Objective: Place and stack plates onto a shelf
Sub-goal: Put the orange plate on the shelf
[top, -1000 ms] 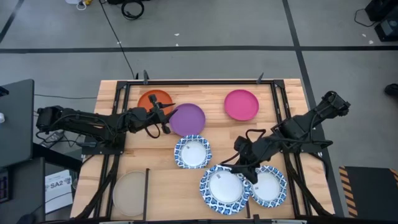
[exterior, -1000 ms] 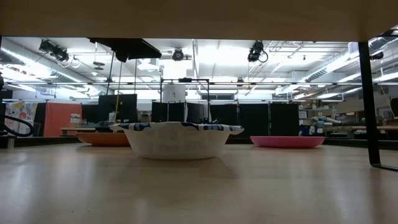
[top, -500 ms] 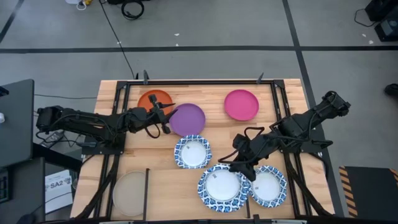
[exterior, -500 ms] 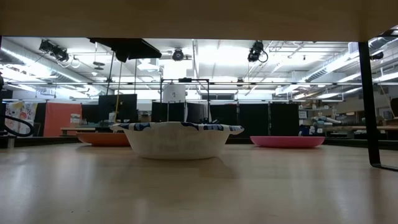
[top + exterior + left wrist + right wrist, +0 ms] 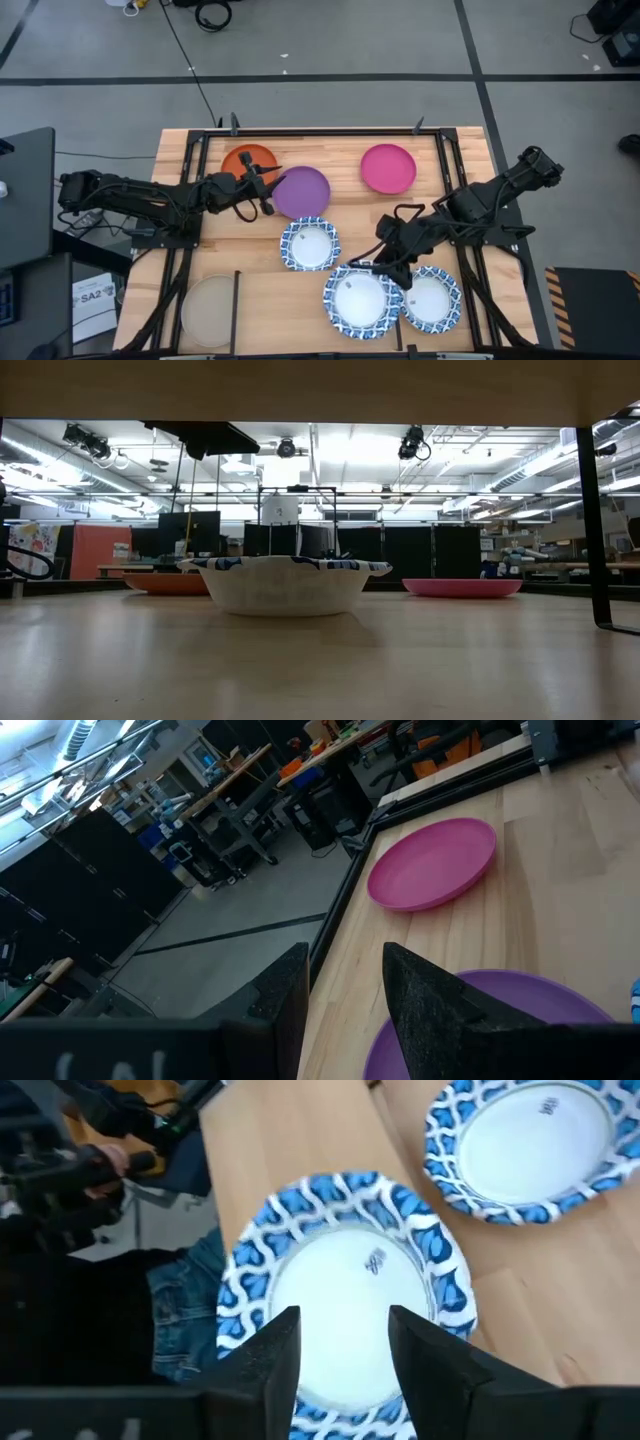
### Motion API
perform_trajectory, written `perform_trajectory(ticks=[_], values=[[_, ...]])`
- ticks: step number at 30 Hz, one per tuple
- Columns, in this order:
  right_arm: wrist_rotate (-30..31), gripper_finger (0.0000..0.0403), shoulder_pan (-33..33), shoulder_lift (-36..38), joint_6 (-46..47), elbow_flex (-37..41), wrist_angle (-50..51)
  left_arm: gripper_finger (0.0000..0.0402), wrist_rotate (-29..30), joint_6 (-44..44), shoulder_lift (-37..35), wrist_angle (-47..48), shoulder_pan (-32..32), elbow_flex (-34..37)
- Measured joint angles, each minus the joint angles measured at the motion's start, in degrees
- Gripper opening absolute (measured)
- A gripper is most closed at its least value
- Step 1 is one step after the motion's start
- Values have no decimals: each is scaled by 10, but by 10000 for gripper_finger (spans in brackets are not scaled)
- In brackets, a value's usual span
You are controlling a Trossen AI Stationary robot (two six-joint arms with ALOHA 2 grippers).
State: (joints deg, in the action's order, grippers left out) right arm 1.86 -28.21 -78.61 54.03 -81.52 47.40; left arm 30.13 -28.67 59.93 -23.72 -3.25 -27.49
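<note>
Seen from above, a pale beige plate (image 5: 211, 310) lies at the near left corner of the light-wood shelf (image 5: 340, 225), partly under a thin black bar. Farther back, an orange plate (image 5: 243, 159) sits by the rear rail, with a purple plate (image 5: 305, 191) just beside it. The left gripper (image 5: 268, 190) hovers at the purple plate's left edge; its wrist view shows the two dark fingers (image 5: 420, 995) spread apart above that rim, holding nothing, with the magenta plate (image 5: 432, 863) beyond.

A small blue-rimmed plate (image 5: 309, 244) rests near the middle. The magenta plate sits alone toward the rear right. At the near edge, a larger blue-rimmed plate (image 5: 360, 299) lies beside another blue-rimmed plate (image 5: 431, 298), their rims touching or overlapping. The right gripper (image 5: 388, 275) hangs over the larger plate's far rim; its wrist view shows its fingers parted over the white centre (image 5: 345, 1305), gripping nothing.

Only the table-level view reveals depth: the middle plate (image 5: 285, 583) looks bowl-like, while the orange and magenta ones look shallow. Neither gripper appears there.
</note>
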Motion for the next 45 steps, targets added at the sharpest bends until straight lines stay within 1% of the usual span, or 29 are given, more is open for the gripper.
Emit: perform_trajectory(ticks=[6,16,25,35,37,42,45], values=[[1,172,16,0,-1,0,19,137,0,0,0,0,0,0],[1,170,51,0,-7,0,97,137,0,0,0,0,0,0],[1,170,107,0,-118,0,123,137,0,0,0,0,0,0],[1,170,205,0,-225,0,169,137,0,1,0,0,0,0],[1,170,225,0,-242,0,177,137,0,23,0,0,0,0],[-4,170,269,0,-293,0,180,137,10,123,0,1,-3,0],[-5,170,291,0,-325,0,180,137,15,145,0,1,-3,0]])
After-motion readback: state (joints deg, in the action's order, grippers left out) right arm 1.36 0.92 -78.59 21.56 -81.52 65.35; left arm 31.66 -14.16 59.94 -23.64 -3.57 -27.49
